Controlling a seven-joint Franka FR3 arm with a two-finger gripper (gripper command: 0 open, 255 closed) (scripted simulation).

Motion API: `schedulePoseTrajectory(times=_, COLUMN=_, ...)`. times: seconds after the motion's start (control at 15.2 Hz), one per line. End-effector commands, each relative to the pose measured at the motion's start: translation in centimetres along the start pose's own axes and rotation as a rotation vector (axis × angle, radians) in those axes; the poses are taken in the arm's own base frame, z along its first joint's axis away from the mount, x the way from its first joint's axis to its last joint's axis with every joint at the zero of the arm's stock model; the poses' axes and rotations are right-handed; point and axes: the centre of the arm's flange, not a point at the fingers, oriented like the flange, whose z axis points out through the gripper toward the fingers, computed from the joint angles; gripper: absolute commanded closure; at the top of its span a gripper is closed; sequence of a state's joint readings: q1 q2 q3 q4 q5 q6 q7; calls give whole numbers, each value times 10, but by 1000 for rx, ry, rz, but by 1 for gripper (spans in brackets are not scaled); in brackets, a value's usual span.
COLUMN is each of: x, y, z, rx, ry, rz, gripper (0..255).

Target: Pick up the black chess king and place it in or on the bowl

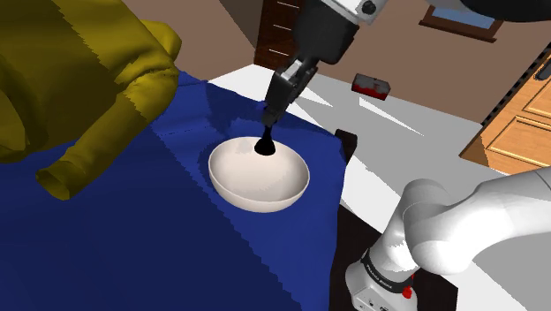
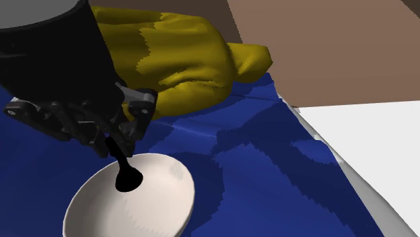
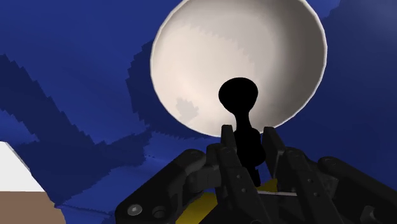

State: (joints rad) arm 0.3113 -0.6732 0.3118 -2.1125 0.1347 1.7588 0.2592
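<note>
Black two-finger gripper, closed in a pinch on the narrow upper end of the black chess king, with the wide base pointing away from the fingertips. Directly beneath the gripper, an off-white bowl, the king's base hanging over its hollow; contact between base and bowl not discernible. Under gripper and bowl alike, a rumpled blue cloth; off to one side of the gripper and well apart from it, a heap of yellow fabric.
</note>
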Motion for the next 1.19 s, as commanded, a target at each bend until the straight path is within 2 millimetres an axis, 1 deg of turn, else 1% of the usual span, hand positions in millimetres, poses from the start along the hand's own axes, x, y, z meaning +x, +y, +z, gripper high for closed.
schedulePoseTrajectory(times=0.0, x=-3, y=1, z=11, rx=0, ry=0, rz=0, gripper=255)
schedulePoseTrajectory(times=0.4, x=-13, y=1, z=42, rx=0, ry=0, rz=0, gripper=255)
schedulePoseTrajectory(times=0.92, x=-13, y=1, z=43, rx=0, ry=0, rz=0, gripper=255)
schedulePoseTrajectory(times=0.99, x=-13, y=1, z=43, rx=0, ry=0, rz=0, gripper=0)
schedulePoseTrajectory(times=1.12, x=-13, y=1, z=43, rx=0, ry=0, rz=0, gripper=0)
